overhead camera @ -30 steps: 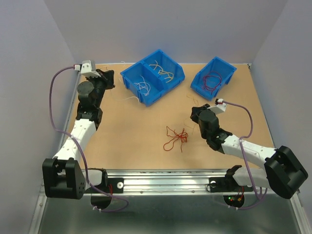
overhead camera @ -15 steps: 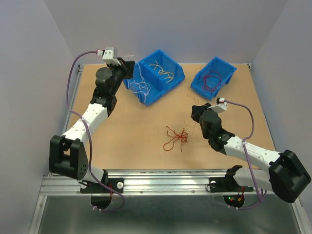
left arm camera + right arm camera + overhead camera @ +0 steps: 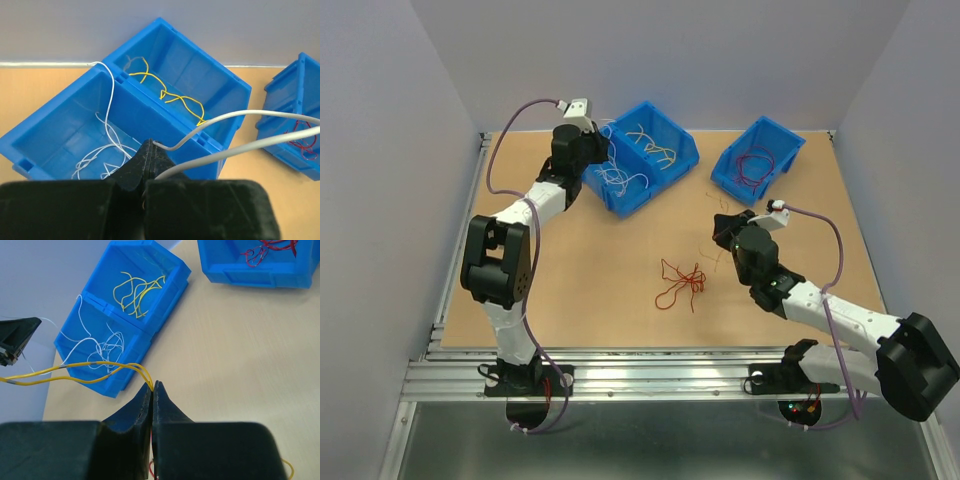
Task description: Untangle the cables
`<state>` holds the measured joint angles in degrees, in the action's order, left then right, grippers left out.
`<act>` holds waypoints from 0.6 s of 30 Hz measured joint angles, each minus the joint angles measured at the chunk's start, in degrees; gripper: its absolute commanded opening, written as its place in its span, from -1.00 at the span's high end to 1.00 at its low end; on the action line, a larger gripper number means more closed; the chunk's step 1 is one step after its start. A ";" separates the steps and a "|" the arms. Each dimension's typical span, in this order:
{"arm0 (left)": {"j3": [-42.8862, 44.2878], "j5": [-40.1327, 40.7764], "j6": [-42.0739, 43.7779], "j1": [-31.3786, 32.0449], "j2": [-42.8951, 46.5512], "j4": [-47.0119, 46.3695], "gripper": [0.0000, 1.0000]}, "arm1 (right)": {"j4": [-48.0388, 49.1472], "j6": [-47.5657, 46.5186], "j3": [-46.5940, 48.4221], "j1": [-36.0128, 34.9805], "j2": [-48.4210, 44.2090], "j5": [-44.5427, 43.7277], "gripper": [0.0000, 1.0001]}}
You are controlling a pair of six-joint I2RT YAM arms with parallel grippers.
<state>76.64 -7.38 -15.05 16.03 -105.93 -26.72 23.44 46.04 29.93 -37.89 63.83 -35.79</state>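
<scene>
1. Grey walls are enclosing a light wooden table (image 3: pixel 570 290) in the overhead view. A double blue bin (image 3: pixel 655 190) and a small blue bin (image 3: pixel 732 184) are sitting at the far side. A tangle of red cables (image 3: pixel 682 280) is lying loose on the bare wood in the middle. The left gripper (image 3: pixel 603 152) is hanging over the double bin's nearer compartment. The right gripper (image 3: pixel 723 226) is standing near the tangle, to its right and apart from it.
2. From the left wrist, the left gripper is clenching a white cable (image 3: pixel 225 117), whose two strands are running off to the right. Beneath it, white cables (image 3: pixel 107 147) are lying in the nearer compartment and yellow cables (image 3: pixel 172 97) in the farther one. Stored red cables (image 3: pixel 300 140) are showing in the small bin at the right edge.
3. From the right wrist, the right gripper is pinching a yellow cable (image 3: pixel 85 374) between its closed fingers, and two strands are trailing off to the left, crossing in front of the double bin.
</scene>
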 measured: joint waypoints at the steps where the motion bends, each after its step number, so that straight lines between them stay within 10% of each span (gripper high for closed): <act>1: -0.13 0.26 0.07 0.00 0.15 -0.22 1.00 | 0.02 0.00 0.00 0.00 -0.07 0.11 0.99; 18: -2.14 1.88 1.20 0.22 -0.74 -0.57 1.00 | 0.17 -1.29 0.00 0.00 1.57 1.79 0.99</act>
<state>74.50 -5.50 -13.85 16.25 -106.67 -27.29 23.62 44.75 29.93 -37.89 65.41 -34.00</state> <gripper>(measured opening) 0.025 0.036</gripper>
